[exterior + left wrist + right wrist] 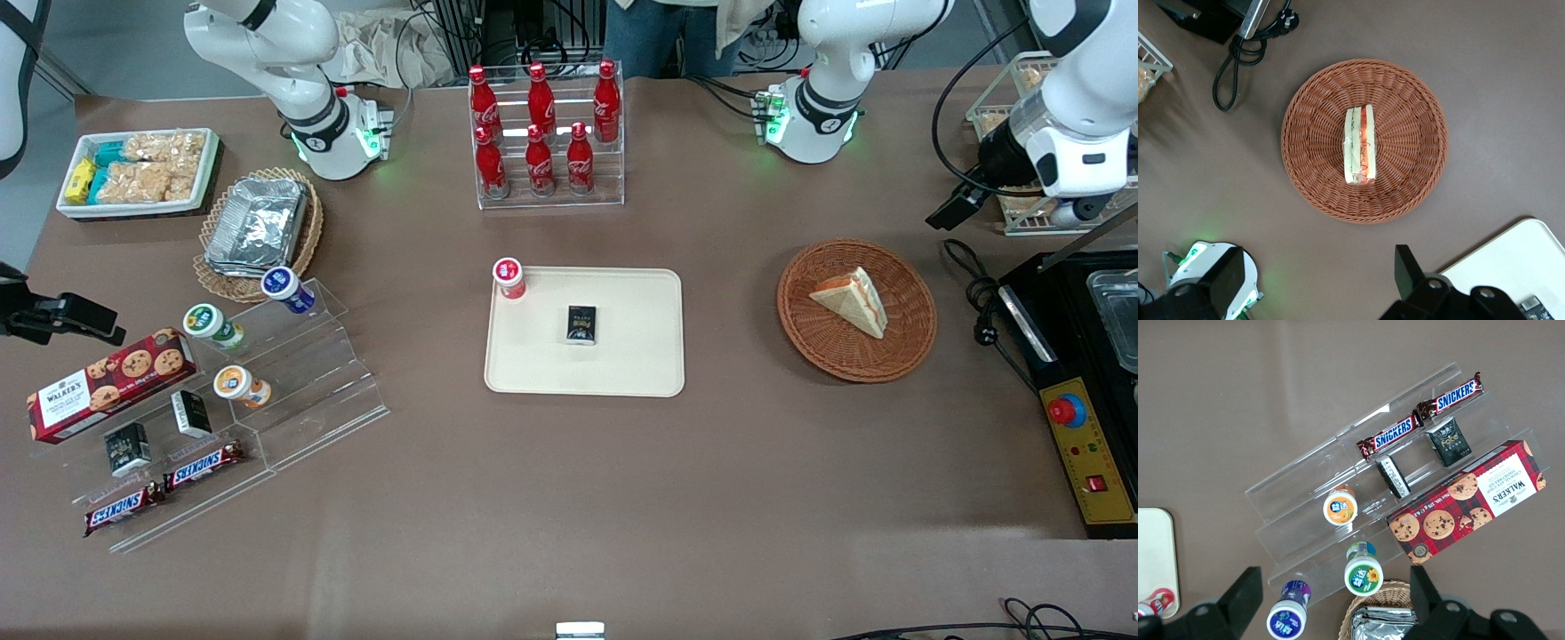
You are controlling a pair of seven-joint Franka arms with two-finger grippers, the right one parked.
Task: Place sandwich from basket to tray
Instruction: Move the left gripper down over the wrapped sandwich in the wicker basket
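Sandwich (851,299) lies in the reddish-brown basket (907,347), cut edge up, untouched, toward the working arm's end of the table. Tray (640,356) sits well apart from the basket, carrying a small dark box (581,324) and a red-capped cup (508,277) at one corner. Left gripper (956,209) hangs above the table beside the basket, holding nothing; both fingers show, spread wide open.

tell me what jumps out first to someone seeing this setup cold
Probably the sandwich, a pale wedge lying alone in the reddish-brown basket toward the working arm's end of the table. Next, the cream tray mid-table, with a small dark box on it and a red-capped bottle at its corner. The gripper hangs high above the basket, holding nothing; six red cola bottles stand in a clear rack farther from the front camera.
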